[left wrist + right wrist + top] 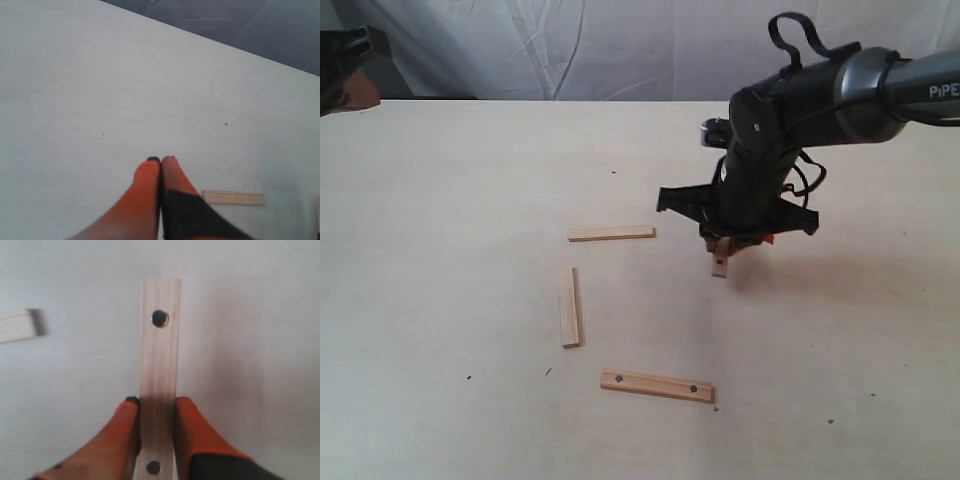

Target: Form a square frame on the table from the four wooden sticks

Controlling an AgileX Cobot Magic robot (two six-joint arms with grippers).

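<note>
My right gripper (156, 402) is shut on a wooden stick with a dark hole near each end (159, 365); in the exterior view that stick (720, 262) pokes out below the gripper (724, 243), close above the table (450, 200). Three more sticks lie flat on the table: a plain one (611, 233) left of the gripper, a plain one (570, 306) below it running front to back, and a holed one (657, 385) nearest the front. My left gripper (161, 161) is shut and empty, high above the table and away from the sticks. No square frame is formed.
A white cloth backdrop (570, 45) hangs behind the table's far edge. My left gripper hovers at the far left corner. The end of a plain stick (20, 326) shows beside the held one in the right wrist view.
</note>
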